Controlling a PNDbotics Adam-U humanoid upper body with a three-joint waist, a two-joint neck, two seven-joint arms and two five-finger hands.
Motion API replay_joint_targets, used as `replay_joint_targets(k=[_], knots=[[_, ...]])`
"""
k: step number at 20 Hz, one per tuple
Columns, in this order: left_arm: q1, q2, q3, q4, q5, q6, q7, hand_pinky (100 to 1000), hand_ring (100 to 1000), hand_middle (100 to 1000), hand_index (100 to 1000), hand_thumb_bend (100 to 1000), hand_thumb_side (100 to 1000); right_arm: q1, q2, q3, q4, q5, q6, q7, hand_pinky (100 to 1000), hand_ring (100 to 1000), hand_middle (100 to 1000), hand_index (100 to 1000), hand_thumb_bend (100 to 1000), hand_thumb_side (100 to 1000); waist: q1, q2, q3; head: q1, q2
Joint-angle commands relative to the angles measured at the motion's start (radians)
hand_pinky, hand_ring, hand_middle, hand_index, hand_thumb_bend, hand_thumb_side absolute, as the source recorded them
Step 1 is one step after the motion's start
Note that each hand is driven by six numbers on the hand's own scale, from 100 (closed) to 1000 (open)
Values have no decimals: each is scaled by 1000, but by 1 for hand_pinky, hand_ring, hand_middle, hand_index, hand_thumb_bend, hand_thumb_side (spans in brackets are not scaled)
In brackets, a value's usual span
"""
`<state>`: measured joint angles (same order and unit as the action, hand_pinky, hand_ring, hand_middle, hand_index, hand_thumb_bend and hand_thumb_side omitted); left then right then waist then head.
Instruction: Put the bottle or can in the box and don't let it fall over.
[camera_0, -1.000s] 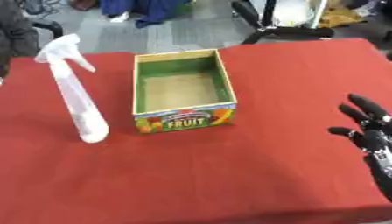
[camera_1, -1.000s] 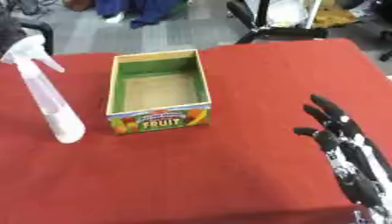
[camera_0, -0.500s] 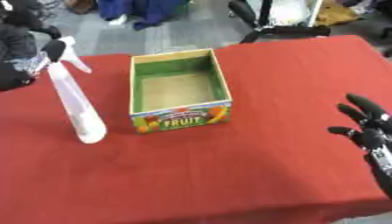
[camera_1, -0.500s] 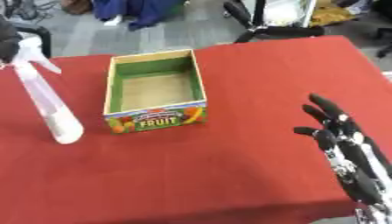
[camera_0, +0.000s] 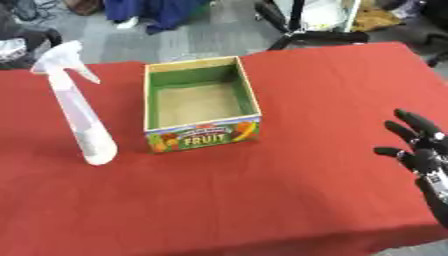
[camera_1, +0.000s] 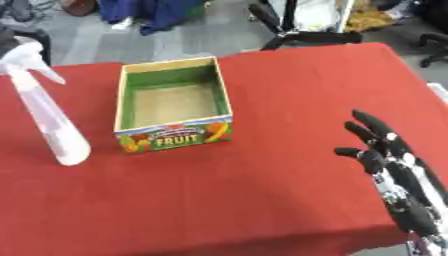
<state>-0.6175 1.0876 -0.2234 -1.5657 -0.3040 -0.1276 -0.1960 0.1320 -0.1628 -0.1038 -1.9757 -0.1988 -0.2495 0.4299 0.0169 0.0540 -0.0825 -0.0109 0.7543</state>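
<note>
A clear spray bottle (camera_0: 80, 115) with a white trigger head stands upright on the red table, left of the box. The cardboard fruit box (camera_0: 200, 110) has a green inside, holds nothing, and shows a "FRUIT" label on its near wall. My right hand (camera_1: 386, 161) hovers over the table's near right part, fingers straight and spread, holding nothing, well away from box and bottle. My left hand shows in part at the far left edge of the left eye's view.
The red tablecloth (camera_0: 289, 190) covers the whole table. Beyond the far edge stand office chair bases (camera_0: 306, 30) and a heap of blue cloth (camera_0: 157, 10) on the grey floor. My left hand (camera_0: 17, 42) sits at the far left edge.
My left hand, which was beside the bottle's head half a second ago, has drawn back to the far left. Bottle, box and right hand stay as they were.
</note>
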Motion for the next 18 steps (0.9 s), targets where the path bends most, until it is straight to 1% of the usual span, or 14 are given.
replay_joint_targets(k=[1, 7, 13, 18], knots=[[-24, 48, 28, -6, 47, -2, -48, 758, 681, 594, 826, 410, 662, -6, -8, 1, -24, -10, -2, 5, 781, 1000, 1000, 972, 100, 546, 1, -6, -1, 1, -5], [-40, 35, 21, -29, 98, 15, -149, 757, 682, 595, 825, 416, 655, -5, -8, 1, -24, -12, -1, 7, 781, 1000, 1000, 972, 100, 546, 0, -7, -1, -1, -3], [-58, 14, 5, -29, 113, 31, -250, 764, 697, 613, 828, 426, 645, -5, -8, 1, -24, -13, 0, 9, 781, 1000, 1000, 972, 100, 546, 0, -7, -3, 0, -3], [-75, -9, -1, -17, 121, 39, -340, 767, 704, 622, 832, 461, 635, -4, -8, 1, -24, -13, 0, 10, 782, 1000, 1000, 972, 100, 546, -2, -7, -3, 9, -3]])
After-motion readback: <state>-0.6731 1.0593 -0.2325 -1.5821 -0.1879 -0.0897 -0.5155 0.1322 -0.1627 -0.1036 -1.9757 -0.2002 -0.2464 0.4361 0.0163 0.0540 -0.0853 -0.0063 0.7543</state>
